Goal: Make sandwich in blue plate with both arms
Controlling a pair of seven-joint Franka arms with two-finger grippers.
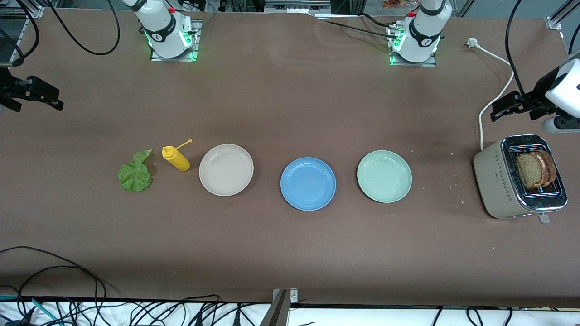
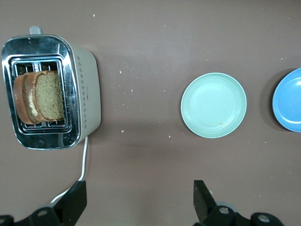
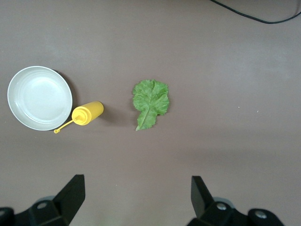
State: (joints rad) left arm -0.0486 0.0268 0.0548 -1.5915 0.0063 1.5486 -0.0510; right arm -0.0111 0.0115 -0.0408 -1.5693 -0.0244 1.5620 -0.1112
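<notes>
So nothing's on the blue plate (image 1: 308,183) yet, it just sits bare in the middle of the row on the table (image 1: 290,253), between the beige plate (image 1: 226,170) and the green plate (image 1: 384,176). The whole thing comes down to which arm is closer to what. The two bread slices (image 1: 536,169) stand upright in the toaster (image 1: 519,177) at the left arm's end of the table, well apart from the blue plate, and the left pincer (image 1: 507,106) hangs over the table just up from that toaster, fingers spread wide with nothing in them (the left wrist view shows both fingertips (image 2: 201,197) apart over bare table). The slices run long-ways with the slot, so I'd guess the pincer has to line up across their thin faces and pull straight up. The lettuce (image 1: 135,173) lies flat at the right arm's end, next to the yellow bottle (image 1: 176,158), which stands upright between the leaf and the beige plate. The right pincer (image 1: 43,97) is out over that end of the table, also spread and empty, and the leaf's stem line runs roughly toward it in the right wrist view. So my read: left arm takes bread first, right arm takes lettuce, both carry inward to the blue plate
</notes>
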